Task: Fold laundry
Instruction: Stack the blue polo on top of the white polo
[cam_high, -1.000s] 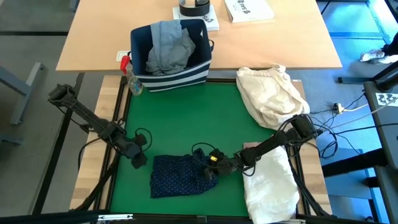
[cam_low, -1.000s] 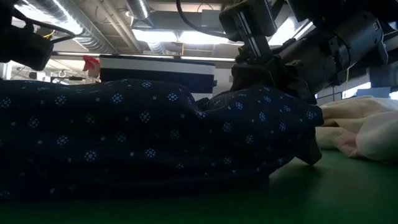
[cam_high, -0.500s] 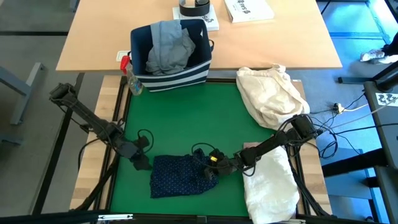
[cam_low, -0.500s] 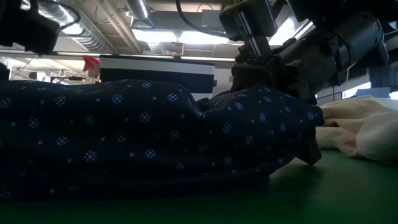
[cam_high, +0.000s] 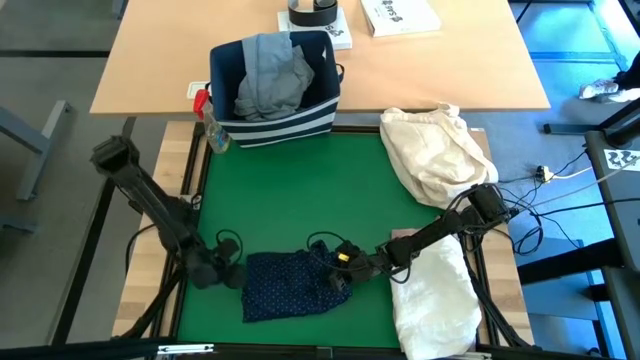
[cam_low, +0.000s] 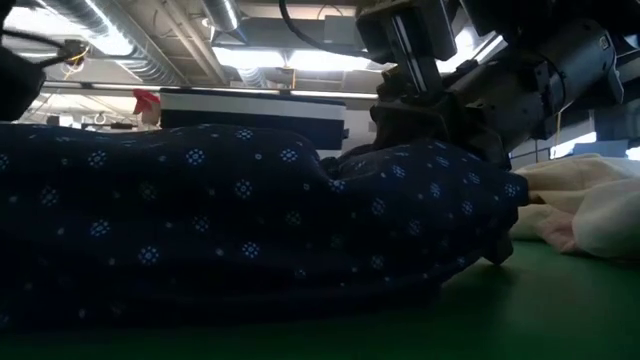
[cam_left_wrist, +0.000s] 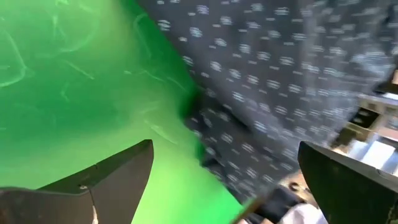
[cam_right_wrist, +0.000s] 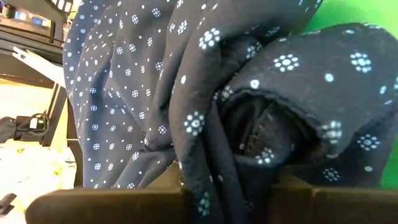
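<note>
Right gripper (cam_high: 340, 264) jaws clamp the crumpled, soft navy dotted shirt (cam_high: 285, 285); left gripper (cam_high: 232, 274) jaws gape beside it.

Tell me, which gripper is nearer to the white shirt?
Right. The right gripper, shut on the navy dotted shirt, is beside the white shirt; the open left gripper is across that dotted shirt.

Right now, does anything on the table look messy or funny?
Yes. The navy dotted shirt lies bunched near the front of the green mat, one edge pinched in the right gripper. The white shirt hangs over the mat's front edge.
</note>
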